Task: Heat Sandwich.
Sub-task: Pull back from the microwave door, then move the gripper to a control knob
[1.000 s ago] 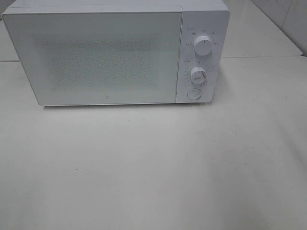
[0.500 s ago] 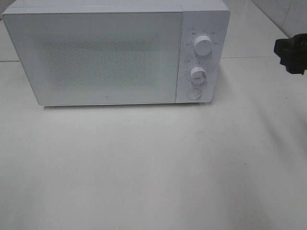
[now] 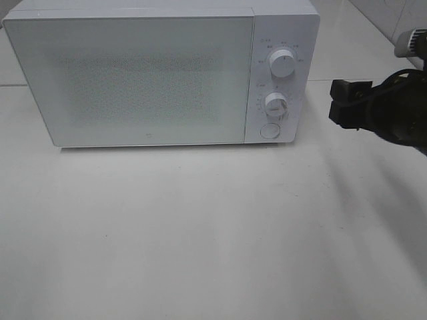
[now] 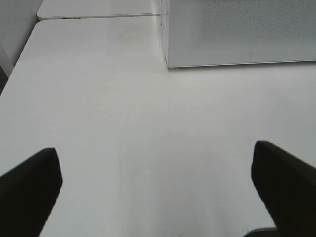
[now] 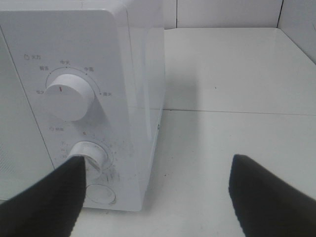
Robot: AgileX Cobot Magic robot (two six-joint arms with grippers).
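Sandwich: not visible in any view; position cannot be told. No plate or food on the visible table point(image 3: 200, 233). Nothing discernible through the frosted door point(image 3: 133, 80) of the microwave point(image 3: 160, 20); door shut flush.

**Change noted**
- Right arm point(image 3: 393, 113): absent from the high view one second ago, only a dark tip at the right edge half a second ago, now well inside the frame.
- Present position: beside the control panel, level with the lower knob point(image 3: 275, 104), apart from the microwave housing.
- Microwave, door and both knobs: unchanged.

**Jaw state**
- Right jaws: spread wide, nothing between them. In the right wrist view, one jaw tip overlapping the lower knob point(image 5: 89, 157) by line of sight only; no contact, going by the gap seen in the high view.
- Left jaws: spread fully, empty, held over bare table point(image 4: 123, 98) near the front corner of the microwave point(image 4: 237, 34); outside the high view.

**Meaning for the task (judgement)**
- Approach phase toward the panel, not a grasp.
- Likely targets: lower knob, or round button point(image 3: 269, 131) beneath it, probably the door release.
- With the sandwich already inside: timer setting next. With the sandwich elsewhere: door opening first. Not decidable from these views.

**Caution**
- Keep the wide right jaws clear of the upper knob point(image 3: 283, 65) during approach; risk of an unintended power change.
- Align on one control only before contact.
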